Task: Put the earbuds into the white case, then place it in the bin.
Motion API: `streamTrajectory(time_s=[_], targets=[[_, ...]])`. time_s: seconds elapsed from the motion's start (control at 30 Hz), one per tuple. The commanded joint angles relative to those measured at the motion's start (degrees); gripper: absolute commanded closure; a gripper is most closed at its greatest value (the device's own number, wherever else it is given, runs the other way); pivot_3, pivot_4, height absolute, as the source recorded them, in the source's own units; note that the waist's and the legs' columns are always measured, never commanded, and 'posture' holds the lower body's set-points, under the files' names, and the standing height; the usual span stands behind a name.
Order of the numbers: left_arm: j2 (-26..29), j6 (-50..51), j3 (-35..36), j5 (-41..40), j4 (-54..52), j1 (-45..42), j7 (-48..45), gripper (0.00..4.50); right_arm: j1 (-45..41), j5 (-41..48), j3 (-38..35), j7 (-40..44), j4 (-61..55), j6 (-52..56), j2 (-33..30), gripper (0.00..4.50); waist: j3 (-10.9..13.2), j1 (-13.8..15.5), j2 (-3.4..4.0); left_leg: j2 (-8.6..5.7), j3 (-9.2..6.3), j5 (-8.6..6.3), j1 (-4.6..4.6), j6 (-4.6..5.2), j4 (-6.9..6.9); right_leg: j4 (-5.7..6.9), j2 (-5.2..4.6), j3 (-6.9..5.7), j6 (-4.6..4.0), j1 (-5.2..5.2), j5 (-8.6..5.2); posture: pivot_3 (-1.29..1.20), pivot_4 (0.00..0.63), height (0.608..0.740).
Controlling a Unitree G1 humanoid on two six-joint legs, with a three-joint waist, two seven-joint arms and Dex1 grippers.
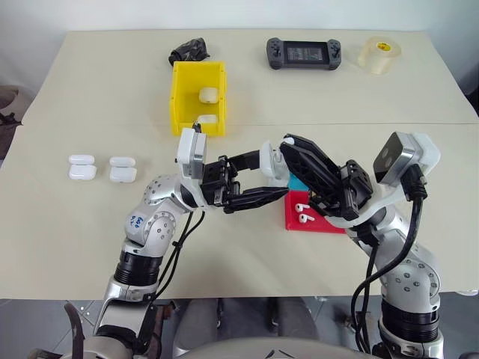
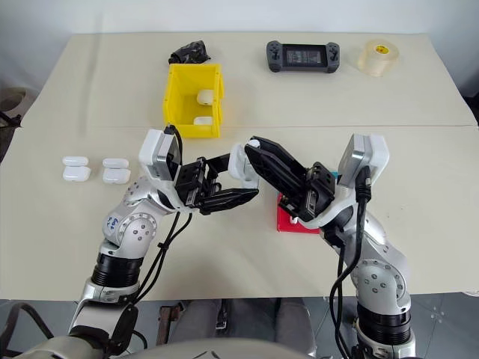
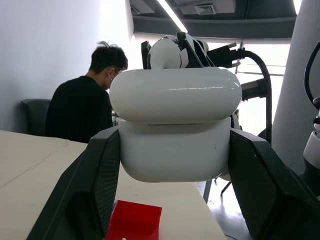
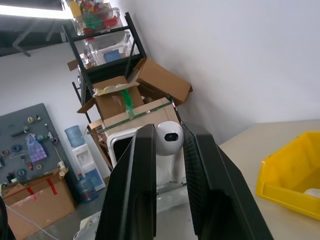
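Note:
My left gripper (image 1: 271,176) is shut on the white case (image 3: 175,95), holding it in the air above the table in front of me. The case (image 2: 241,163) sits between the two black fingers (image 3: 92,185). My right gripper (image 4: 165,137) is shut on one earbud (image 4: 169,134), its round white head showing between the fingertips. That earbud (image 2: 254,142) hangs right at the top of the held case. Two more earbuds (image 1: 301,213) lie in the red tray (image 1: 322,224). The yellow bin (image 1: 179,97) stands further back on the table.
Two white cases (image 1: 208,95) lie inside the bin. Two other white cases (image 1: 82,166) rest at the left of the table. A blue tray (image 1: 297,183) peeks from behind the red one. A game controller (image 1: 304,53), a tape roll (image 1: 379,54) and a black object (image 1: 188,51) line the far edge.

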Motion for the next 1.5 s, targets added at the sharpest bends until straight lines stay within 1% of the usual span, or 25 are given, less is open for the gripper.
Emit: streamTrajectory(time_s=[0.03, 0.2, 0.37, 0.47, 0.6, 0.8, 1.03, 1.17, 1.43, 1.5], targets=[[-0.22, 0.87, 0.36, -2.11, -3.30, -1.16, -0.51, 1.70, 0.07, -1.09, 0.59, 1.21, -0.58, -1.91, 0.48, 4.07, 0.00, 0.00, 0.00, 0.00, 0.00, 0.00, 0.00, 0.00, 0.00, 0.00, 0.00, 0.00, 0.00, 0.00, 0.00, 0.00, 0.150, 0.740], [-0.12, 2.22, 0.55, -2.78, -3.73, -1.60, -0.95, 1.70, 0.23, -3.91, 1.86, 1.79, 0.54, -3.54, 1.31, 4.07, 0.00, -0.02, 0.00, 0.00, 0.00, 0.00, 0.00, 0.00, 0.00, 0.00, 0.00, 0.00, 0.00, 0.00, 0.00, 0.00, 0.150, 0.740], [-0.58, 3.06, 1.36, -3.33, -3.42, -2.48, -0.42, 1.70, 0.89, -6.60, 3.01, 3.13, 1.34, -4.91, 0.82, 4.07, 0.00, 0.01, 0.00, -0.01, 0.00, 0.00, 0.00, 0.00, -0.01, -0.01, 0.00, 0.00, 0.00, 0.00, 0.00, 0.00, 0.150, 0.740], [-1.28, 3.78, 2.03, -4.16, -3.36, -3.01, 0.43, 1.70, 2.16, -10.39, 3.87, 5.08, 1.79, -6.26, -0.91, 4.07, 0.00, 0.02, 0.00, -0.01, 0.00, 0.00, 0.00, 0.00, -0.01, -0.02, 0.00, 0.00, 0.00, 0.00, 0.00, 0.00, 0.150, 0.740], [-2.08, 3.87, 2.96, -4.10, -3.21, -3.20, 1.28, 1.70, 3.91, -12.30, 4.18, 7.77, 1.13, -7.01, -4.02, 4.07, 0.00, 0.01, 0.00, -0.01, 0.01, 0.00, 0.00, 0.00, -0.02, -0.03, 0.00, 0.00, 0.00, 0.00, 0.00, 0.00, 0.150, 0.740], [-2.92, 3.67, 3.61, -3.53, -2.94, -3.44, 1.50, 1.70, 4.65, -12.49, 4.68, 9.25, 0.44, -7.58, -7.37, 4.07, 0.00, 0.04, 0.00, 0.01, 0.02, 0.00, 0.00, 0.00, -0.02, -0.06, 0.00, 0.00, 0.00, 0.00, 0.00, 0.00, 0.150, 0.740], [-1.39, 2.16, 1.71, -1.07, -3.74, -2.55, -1.91, 1.70, 1.92, -12.33, 5.27, 8.00, 1.29, -7.59, -7.60, 4.07, 0.00, 0.03, 0.00, 0.01, 0.02, 0.00, 0.00, 0.00, -0.02, -0.09, 0.02, 0.00, 0.00, 0.01, 0.00, 0.00, 0.150, 0.740], [-0.54, 0.39, 0.81, 0.77, -3.17, -2.40, -3.72, 1.70, 1.02, -10.34, 5.24, 8.64, 0.89, -4.87, -9.35, 4.07, 0.00, 0.04, 0.00, 0.02, 0.02, 0.00, 0.00, 0.00, -0.02, -0.10, 0.01, 0.00, 0.00, 0.01, 0.00, 0.00, 0.150, 0.740], [-0.92, -2.64, -0.28, 3.58, -2.08, -2.04, -5.93, 1.70, 0.59, -4.62, 4.35, 9.60, 0.41, 1.19, -14.25, 4.07, 0.00, 0.11, 0.00, 0.02, 0.02, 0.00, -0.04, 0.00, -0.02, -0.21, 0.01, -0.02, 0.00, 0.04, 0.00, 0.00, 0.150, 0.740], [-1.02, -3.16, -0.54, 4.00, -2.02, -1.87, -6.32, 1.70, 0.33, -4.62, 4.36, 9.33, 0.34, 1.15, -14.45, 3.42, 0.00, 0.11, 0.00, 0.03, 0.02, 0.00, -0.04, 0.00, -0.03, -0.22, 0.01, -0.03, 0.00, 0.04, 0.00, 0.00, 0.150, 0.740]])
